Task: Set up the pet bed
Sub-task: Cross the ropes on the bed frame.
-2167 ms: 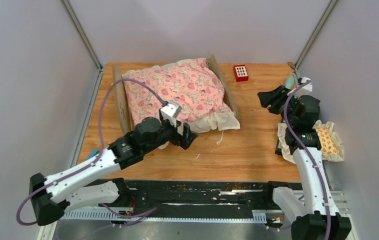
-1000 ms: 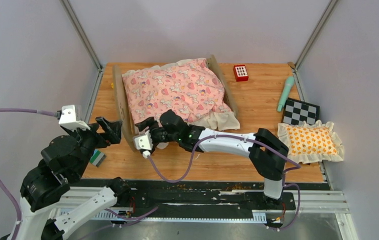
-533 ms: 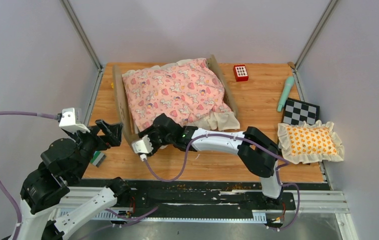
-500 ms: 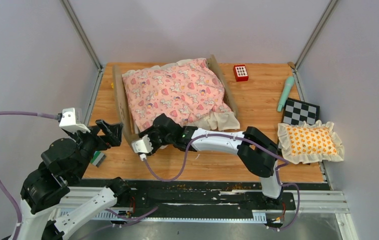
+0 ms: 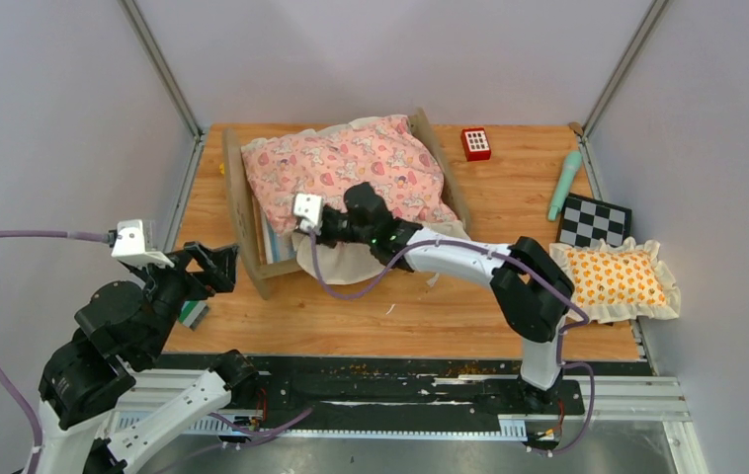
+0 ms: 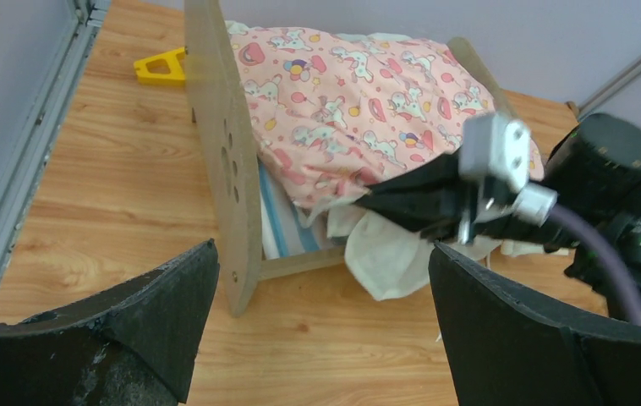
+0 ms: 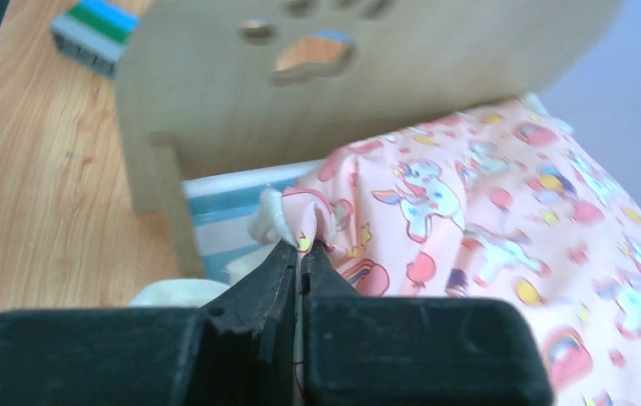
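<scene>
Wooden table [image 5: 489,296]: pet bed [image 5: 351,168] by the far-left corner, red block [image 5: 475,143] at the far edge, checkered board [image 5: 594,219] and frilled pillow [image 5: 614,277] along the right edge.

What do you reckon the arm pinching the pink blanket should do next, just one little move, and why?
Probably carry the pinched fold a little farther from the headboard, back over the bed, to open the quilt. The right gripper is shut on the quilt at its edge, which is raised and bunched, so the striped mattress shows bare beside the headboard and the white ruffle sags off the side.
</scene>
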Controlling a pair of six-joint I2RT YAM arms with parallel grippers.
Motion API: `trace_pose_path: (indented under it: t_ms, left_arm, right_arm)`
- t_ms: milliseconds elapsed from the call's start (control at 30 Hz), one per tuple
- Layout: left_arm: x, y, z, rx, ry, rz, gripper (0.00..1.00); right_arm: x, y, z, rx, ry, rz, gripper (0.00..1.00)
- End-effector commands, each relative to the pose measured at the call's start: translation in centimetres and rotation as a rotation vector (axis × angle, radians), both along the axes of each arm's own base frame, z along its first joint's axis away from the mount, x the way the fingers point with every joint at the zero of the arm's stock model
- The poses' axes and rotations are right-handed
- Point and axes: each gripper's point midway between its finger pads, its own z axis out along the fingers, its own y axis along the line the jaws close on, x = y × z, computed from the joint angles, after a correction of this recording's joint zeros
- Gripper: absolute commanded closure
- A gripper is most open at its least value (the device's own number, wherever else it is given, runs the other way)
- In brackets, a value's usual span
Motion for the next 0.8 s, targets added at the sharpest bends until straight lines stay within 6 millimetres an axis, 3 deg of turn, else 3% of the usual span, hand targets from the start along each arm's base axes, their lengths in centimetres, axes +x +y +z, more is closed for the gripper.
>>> trace_pose_path:
  t_ms: [0, 133, 367, 533, 767]
  left_arm:
    - [0.9, -0.3, 0.2, 0.048, -0.029, -0.001, 0.00]
    - [1.9, -1.5, -0.6, 0.097, -0.021, -0.028, 0.00]
    - [4.8, -4.8, -2.8, 0.203, 0.034, -0.088, 0.03]
    - [7.6, -8.3, -4.6, 0.278, 0.068, -0.159, 0.24]
    - [11.8, -13.0, -7.4, 0.360, 0.121, -0.270, 0.19]
  right_arm:
    - [2.2, -2.8, 7.3, 0.297, 0.236, -0.043, 1.00]
    - [5.1, -5.3, 7.2, 0.373, 0.358, -0.096, 1.00]
    - [7.3, -7.8, 6.4, 0.450, 0.486, -0.095, 1.00]
    - [9.0, -9.4, 6.1, 0.486, 0.536, -0.137, 1.00]
    - [11.6, -11.2, 5.8, 0.495, 0.575, -0.230, 1.00]
